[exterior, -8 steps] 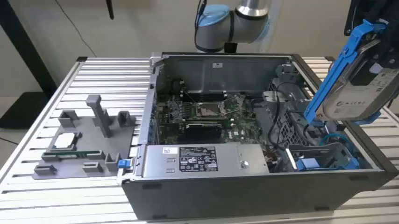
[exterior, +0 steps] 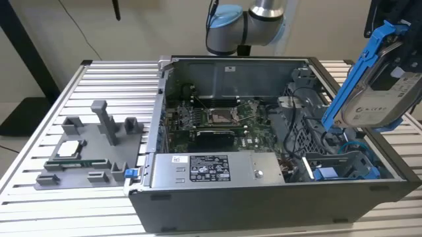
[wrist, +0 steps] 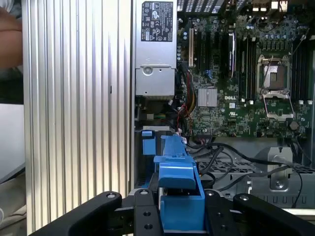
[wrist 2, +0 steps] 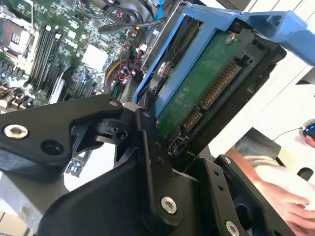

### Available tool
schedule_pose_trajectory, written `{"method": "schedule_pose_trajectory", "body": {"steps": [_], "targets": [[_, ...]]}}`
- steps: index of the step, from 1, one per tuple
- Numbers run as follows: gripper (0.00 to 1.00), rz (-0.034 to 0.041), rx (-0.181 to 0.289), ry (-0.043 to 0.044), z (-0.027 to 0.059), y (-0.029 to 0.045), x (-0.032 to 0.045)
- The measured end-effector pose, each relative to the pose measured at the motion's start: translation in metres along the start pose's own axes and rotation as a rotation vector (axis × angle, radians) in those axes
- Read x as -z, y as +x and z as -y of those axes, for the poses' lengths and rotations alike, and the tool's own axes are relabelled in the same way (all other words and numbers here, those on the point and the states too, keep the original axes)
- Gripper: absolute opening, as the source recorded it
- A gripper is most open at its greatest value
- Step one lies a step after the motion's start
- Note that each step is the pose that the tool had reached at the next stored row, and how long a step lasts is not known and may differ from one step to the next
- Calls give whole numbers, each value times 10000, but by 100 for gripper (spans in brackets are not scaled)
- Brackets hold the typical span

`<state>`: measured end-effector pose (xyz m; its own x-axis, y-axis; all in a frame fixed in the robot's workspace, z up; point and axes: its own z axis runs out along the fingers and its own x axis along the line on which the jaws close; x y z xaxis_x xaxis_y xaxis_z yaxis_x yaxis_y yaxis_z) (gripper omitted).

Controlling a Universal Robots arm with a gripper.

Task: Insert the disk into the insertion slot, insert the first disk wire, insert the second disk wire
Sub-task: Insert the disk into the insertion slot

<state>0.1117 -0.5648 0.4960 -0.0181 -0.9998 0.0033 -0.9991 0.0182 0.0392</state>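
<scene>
Disk [exterior: 381,96], 1, pinched in the claw [wrist: 179,212], tilted above 1 insertion slot [exterior: 337,159] in 1 open computer case [exterior: 264,210]

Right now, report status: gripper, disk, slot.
Gripper shut on the disk, held tilted above the case. Insertion slot below, disk not yet in. Blue cable beside the slot.

The wording 'DELL' is made out clearly. A black-and-white printed label [exterior: 209,168] is carried on the silver power-supply box [exterior: 264,170], a white label [exterior: 377,107] with fine print on the disk [exterior: 389,81], a small white sticker [exterior: 230,68] on the case's rear wall [exterior: 264,78], and white lettering [wrist: 230,99] on the motherboard [wrist: 216,118] in the first wrist view
</scene>
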Motion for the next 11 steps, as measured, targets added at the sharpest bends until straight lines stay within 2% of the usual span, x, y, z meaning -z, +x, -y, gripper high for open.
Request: {"method": "schedule_pose_trajectory", "body": {"steps": [5,11], "targets": [[0,2,0,0,0,0,-17],[0,5,-1,0,3,8,-96]]}}
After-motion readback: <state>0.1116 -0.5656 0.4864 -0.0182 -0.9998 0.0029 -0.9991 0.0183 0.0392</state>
